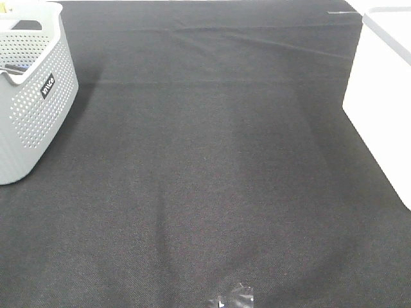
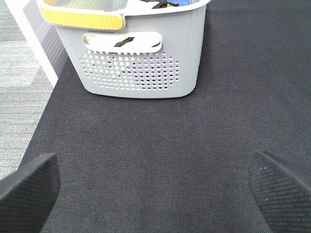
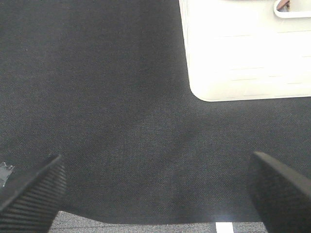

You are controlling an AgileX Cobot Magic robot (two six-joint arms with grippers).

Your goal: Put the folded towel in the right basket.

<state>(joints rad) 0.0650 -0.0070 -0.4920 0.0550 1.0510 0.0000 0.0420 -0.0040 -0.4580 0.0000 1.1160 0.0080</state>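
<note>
A black cloth (image 1: 212, 179) covers the table and takes almost the whole high view. It lies mostly flat, with soft creases near the far edge and a long faint fold running toward the near side. The wide middle part of it is open, between two baskets that stand well apart at the two sides.

On the left stands a grey perforated basket (image 1: 32, 96). It carries a small dark label (image 1: 48, 85) with white letters, but the letters are too small to read. In the left wrist view this basket (image 2: 141, 53) has a yellow strip (image 2: 80, 19) on its rim and a handle slot in its wall, and some dark and blue things show inside it; I cannot tell what they are. Beside the cloth's edge in this view there is grey floor (image 2: 19, 73).

On the right stands the white basket (image 1: 382, 96), cut by the frame. The right wrist view shows its smooth wall (image 3: 248, 53) and a handle opening at the upper corner.

The folded towel is not seen in any view, so I cannot tell where it is.

A small crumpled transparent piece (image 1: 232, 298) lies on the cloth at the near edge.

The left gripper (image 2: 155, 187) is spread wide with nothing between its fingers (image 2: 29, 189). The right gripper (image 3: 155, 187) is spread wide too and holds nothing; its fingers (image 3: 34, 189) hang over the cloth's edge.
</note>
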